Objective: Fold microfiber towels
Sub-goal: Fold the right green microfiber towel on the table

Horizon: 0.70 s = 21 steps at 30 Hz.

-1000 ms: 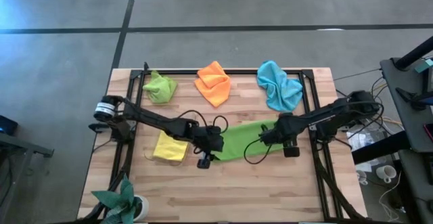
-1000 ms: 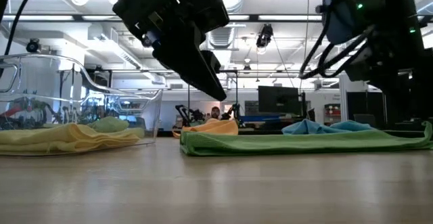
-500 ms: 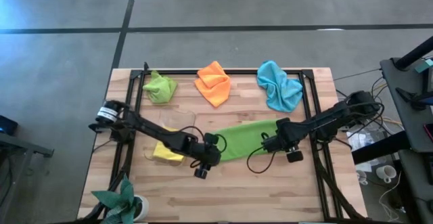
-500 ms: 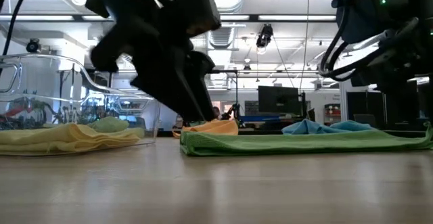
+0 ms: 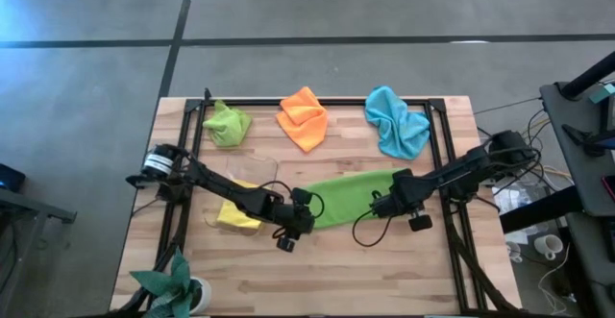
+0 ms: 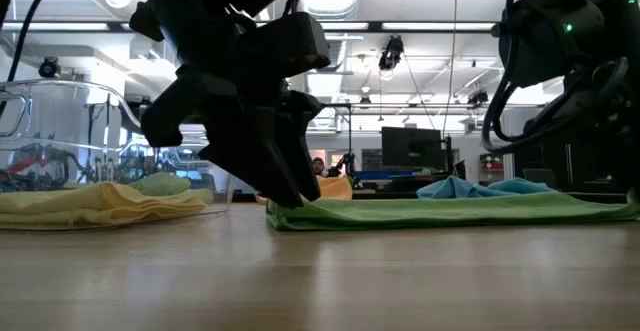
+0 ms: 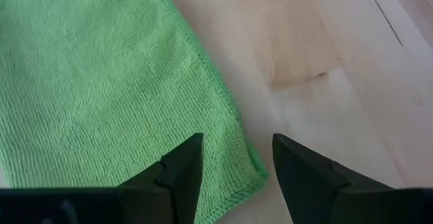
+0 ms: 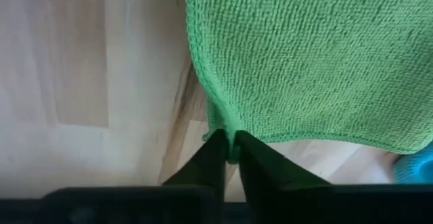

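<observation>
Standing over the tabletop [image 5: 317, 270], I'd say the folding has begun. Far left at the back, the darker green towel [image 5: 227, 124] lies bunched up, not yet folded. In front of it the yellow towel [image 5: 238, 212] sits folded under the left arm, inside a clear bin [image 6: 120, 161].

Next comes the left end effector [image 7: 233, 170], down at the left corner of the lime towel [image 5: 348, 197]; its fingers stand apart, straddling the hem, and have hold of nothing yet. The lime towel lies long and flat across the middle of the tabletop, seemingly doubled over into a strip.

Behind it the orange towel [image 5: 304, 116] is loosely heaped, also waiting.

The right end effector [image 8: 229, 158] is at the lime towel's right end, fingers pinched together on the corner hem.

Back right, the blue towel [image 5: 396, 122] lies crumpled.

By my reckoning, one towel is folded, one is mid-fold and three remain.
</observation>
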Available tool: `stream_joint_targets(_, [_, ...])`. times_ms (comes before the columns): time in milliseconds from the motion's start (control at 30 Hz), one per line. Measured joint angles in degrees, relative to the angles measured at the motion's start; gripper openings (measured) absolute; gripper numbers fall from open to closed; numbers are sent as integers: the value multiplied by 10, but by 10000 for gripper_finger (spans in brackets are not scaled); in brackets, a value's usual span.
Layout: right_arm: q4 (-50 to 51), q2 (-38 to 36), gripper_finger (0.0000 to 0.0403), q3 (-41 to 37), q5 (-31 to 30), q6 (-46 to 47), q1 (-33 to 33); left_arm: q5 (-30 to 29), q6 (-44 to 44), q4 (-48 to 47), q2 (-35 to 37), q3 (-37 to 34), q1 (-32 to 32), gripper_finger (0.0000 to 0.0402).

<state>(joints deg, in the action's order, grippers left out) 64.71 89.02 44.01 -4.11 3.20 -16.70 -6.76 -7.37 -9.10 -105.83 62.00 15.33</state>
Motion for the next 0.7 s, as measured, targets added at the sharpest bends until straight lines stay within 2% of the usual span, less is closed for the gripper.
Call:
stream_joint_targets(133, [0, 9, 11, 0, 0, 5, 1, 7, 14, -9, -11, -2, -5, 114])
stream_joint_targets(333, [30, -2, 10, 17, 0, 13, 1, 0, 28, -4, -13, 10, -8, 12])
stream_joint_targets(533, [60, -21, 10, 35, -12, 13, 8, -29, 55, -9, 13, 17, -27, 2])
stream_joint_targets(700, [75, -40, 9, 46, -71, 27, 30, -58, 55, -59, 64, 15, -51, 1])
